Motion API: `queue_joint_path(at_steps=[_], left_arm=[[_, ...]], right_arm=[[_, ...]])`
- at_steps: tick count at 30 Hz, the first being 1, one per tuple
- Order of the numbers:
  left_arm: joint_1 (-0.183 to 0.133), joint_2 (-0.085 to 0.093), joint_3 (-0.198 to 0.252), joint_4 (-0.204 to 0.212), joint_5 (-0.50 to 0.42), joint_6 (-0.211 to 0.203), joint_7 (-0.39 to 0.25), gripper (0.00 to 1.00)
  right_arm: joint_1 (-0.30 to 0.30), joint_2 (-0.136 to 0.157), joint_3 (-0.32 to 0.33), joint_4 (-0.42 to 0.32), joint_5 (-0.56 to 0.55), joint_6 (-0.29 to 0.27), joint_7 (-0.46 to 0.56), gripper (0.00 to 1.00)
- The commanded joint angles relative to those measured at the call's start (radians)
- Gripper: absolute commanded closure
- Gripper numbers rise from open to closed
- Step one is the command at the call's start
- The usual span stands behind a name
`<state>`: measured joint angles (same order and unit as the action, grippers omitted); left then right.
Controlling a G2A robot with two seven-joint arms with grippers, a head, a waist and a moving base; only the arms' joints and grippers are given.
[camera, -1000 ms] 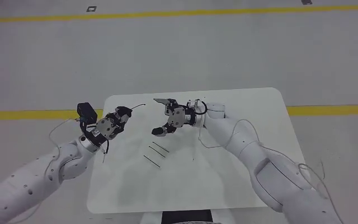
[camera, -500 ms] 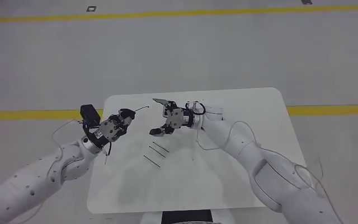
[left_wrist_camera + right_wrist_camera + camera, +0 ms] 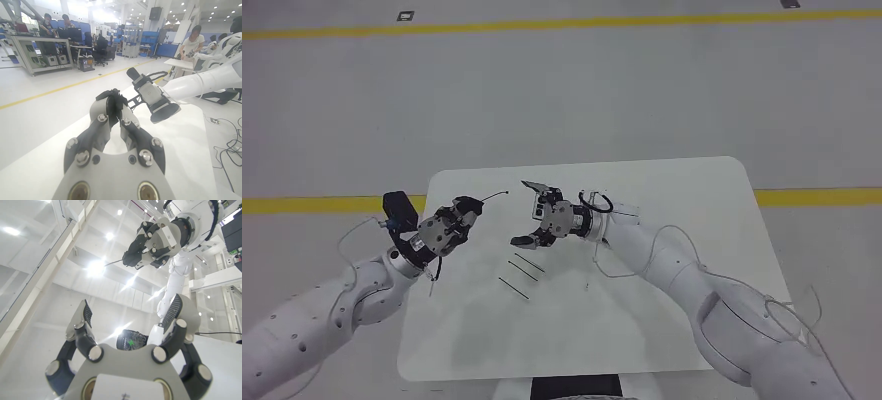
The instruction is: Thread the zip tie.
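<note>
In the top view my left gripper (image 3: 464,210) hangs over the table's left part, shut on a thin black zip tie (image 3: 492,197) whose head points right. Its own wrist view shows the black fingers (image 3: 111,108) pressed together on the zip tie's tail (image 3: 115,98). My right gripper (image 3: 529,214) is open just right of the zip tie's head, facing the left gripper with a small gap. From the right wrist, the ribbed fingers (image 3: 171,311) stand wide apart around nothing, with the left gripper (image 3: 135,254) and the zip tie beyond them.
Three spare black zip ties (image 3: 525,266) lie on the white table (image 3: 682,200) just below the grippers. A thin cable (image 3: 597,265) hangs from the right arm onto the table. The table's right half and front are bare.
The left gripper has shifted a little to the right with the zip tie. The right gripper has turned a little, staying open.
</note>
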<state>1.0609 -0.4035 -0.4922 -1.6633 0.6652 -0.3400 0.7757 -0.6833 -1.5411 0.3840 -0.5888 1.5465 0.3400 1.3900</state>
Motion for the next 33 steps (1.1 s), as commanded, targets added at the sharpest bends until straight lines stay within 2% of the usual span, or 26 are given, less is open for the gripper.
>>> queue_joint_path(at_steps=[1, 2, 4, 5, 8, 18, 33], left_arm=[[-0.005, 0.001, 0.006, 0.001, 0.004, 0.000, 0.006, 1.00], [-0.007, 0.001, 0.010, 0.002, 0.006, 0.000, 0.008, 1.00], [-0.013, 0.002, 0.018, 0.004, 0.013, 0.000, 0.012, 1.00], [-0.016, 0.002, 0.021, 0.004, 0.015, 0.000, 0.015, 1.00], [-0.025, 0.003, 0.034, 0.006, 0.023, 0.000, 0.021, 1.00], [-0.056, 0.008, 0.080, 0.007, 0.054, 0.000, 0.054, 1.00], [-0.116, 0.015, 0.163, 0.009, 0.073, 0.000, 0.094, 1.00]], right_arm=[[0.010, 0.003, -0.032, 0.004, 0.023, 0.000, 0.000, 0.00], [0.011, 0.004, -0.035, 0.004, 0.023, 0.000, 0.000, 0.01], [0.012, 0.004, -0.035, 0.005, 0.023, 0.000, 0.000, 0.18], [0.011, 0.004, -0.035, 0.006, 0.023, 0.000, 0.000, 0.35], [0.007, 0.002, -0.034, 0.007, 0.023, 0.000, 0.000, 0.48], [-0.005, -0.012, -0.026, 0.027, 0.023, 0.000, 0.000, 0.55], [-0.015, -0.035, 0.007, 0.074, 0.023, 0.000, 0.000, 0.58]])
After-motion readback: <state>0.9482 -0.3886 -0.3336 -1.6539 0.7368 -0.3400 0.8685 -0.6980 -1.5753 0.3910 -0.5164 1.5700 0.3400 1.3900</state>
